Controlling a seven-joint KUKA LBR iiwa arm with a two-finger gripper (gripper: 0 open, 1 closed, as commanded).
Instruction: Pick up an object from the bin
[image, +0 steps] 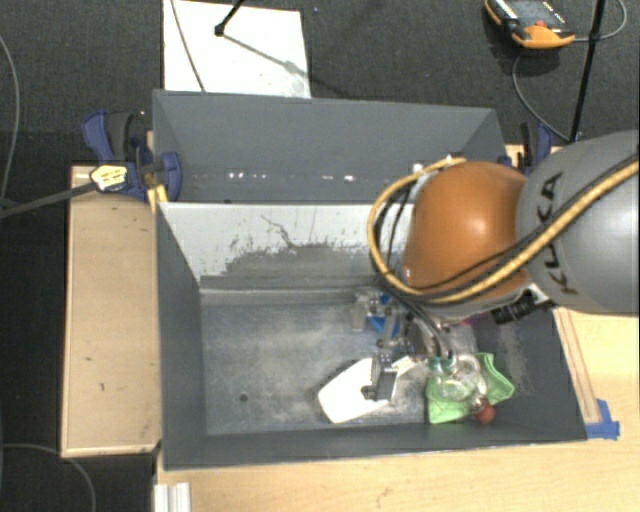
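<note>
The single camera looked down on the grey metal bin (260, 340) from above and somewhat to one side, facing its far sloped wall, near enough that the bin took up most of the view, with a margin of surroundings beyond its rim; the arm (580, 230) reached over the bin's right side

The bin (260, 330) is scuffed, matt grey metal, the white piece (345, 398) smooth and matt, the green thing (497, 380) crumpled, the arm's orange cover (465, 225) smooth with a soft sheen.
</note>
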